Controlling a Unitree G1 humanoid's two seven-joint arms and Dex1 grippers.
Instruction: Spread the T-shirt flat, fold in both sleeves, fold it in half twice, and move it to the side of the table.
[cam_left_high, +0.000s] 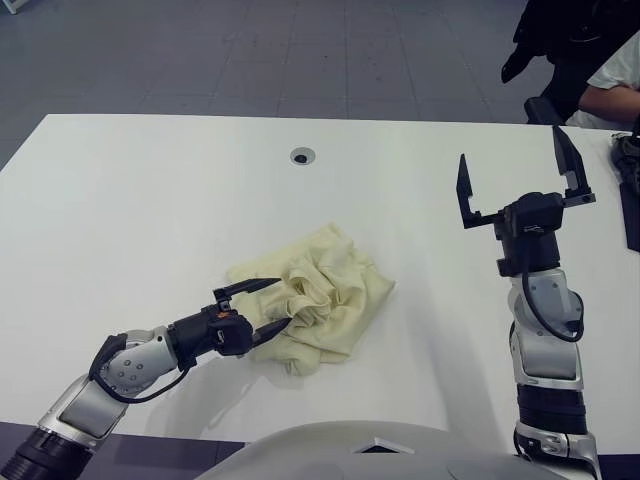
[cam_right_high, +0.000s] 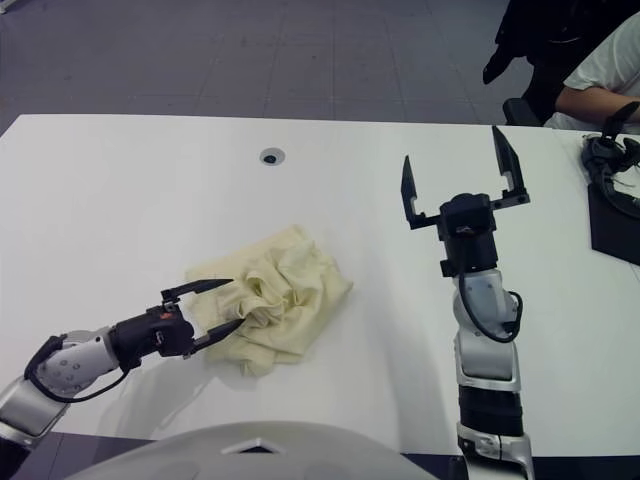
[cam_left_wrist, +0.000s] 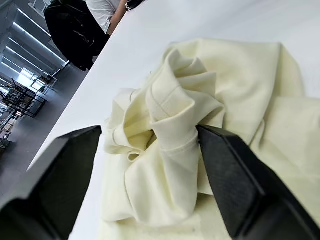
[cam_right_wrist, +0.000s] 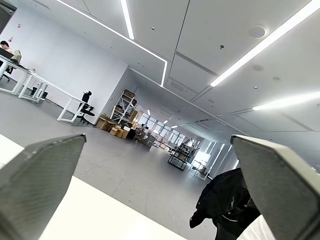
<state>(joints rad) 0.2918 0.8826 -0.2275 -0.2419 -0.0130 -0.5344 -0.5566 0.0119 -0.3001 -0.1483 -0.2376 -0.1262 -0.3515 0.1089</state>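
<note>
1. My left gripper (cam_left_high: 272, 306): jaws parted, straddling a raised fold, placed to pinch it and pull it outward.
2. T-shirt (cam_left_high: 325, 290): crumpled heap near the middle of the table (cam_left_high: 150, 200), not yet spread.
3. My right gripper (cam_left_high: 520, 172): spread wide, empty, raised well apart.

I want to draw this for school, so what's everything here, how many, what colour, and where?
T-shirt: one, pale yellow, crumpled mid-table.
Table: one, white, under everything.
Hole: one, grey, in the table beyond the T-shirt.
Gear: count unclear, black, table's right edge.
Left gripper: one, black, open around a T-shirt fold.
Right gripper: one, black, open, pointing up over the table's right side.
</note>
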